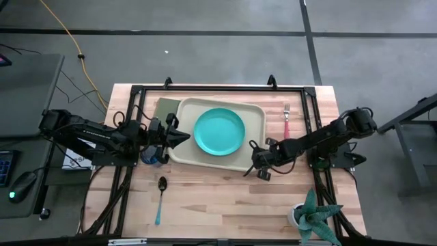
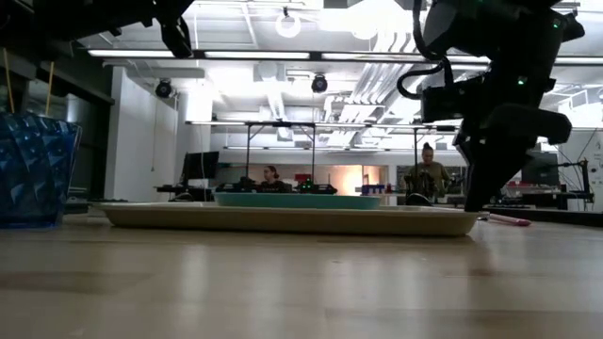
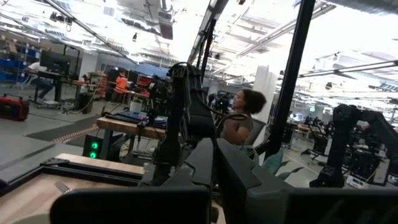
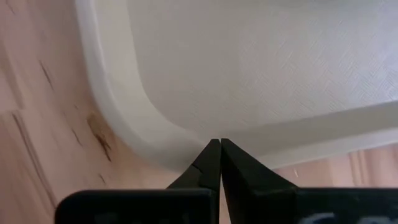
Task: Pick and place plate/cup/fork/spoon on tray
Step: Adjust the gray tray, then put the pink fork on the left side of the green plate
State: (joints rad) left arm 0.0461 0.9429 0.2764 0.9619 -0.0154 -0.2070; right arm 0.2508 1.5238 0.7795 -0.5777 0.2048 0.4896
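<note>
The plate (image 1: 218,131) lies on the tray (image 1: 254,113), with the fork (image 1: 287,121) on the table to its right, the spoon (image 1: 161,195) on the near side and the cup (image 1: 151,156) by the tray's left edge. My right claw (image 4: 219,144) is pinched shut on nothing, its tips at the tray's near right corner. My left claw (image 1: 184,139) is closed and empty too, raised at the tray's left edge.

place: robotics lab | cues: workbenches (image 3: 134,121); people seated (image 2: 270,175); ceiling strip lights (image 2: 283,54)
</note>
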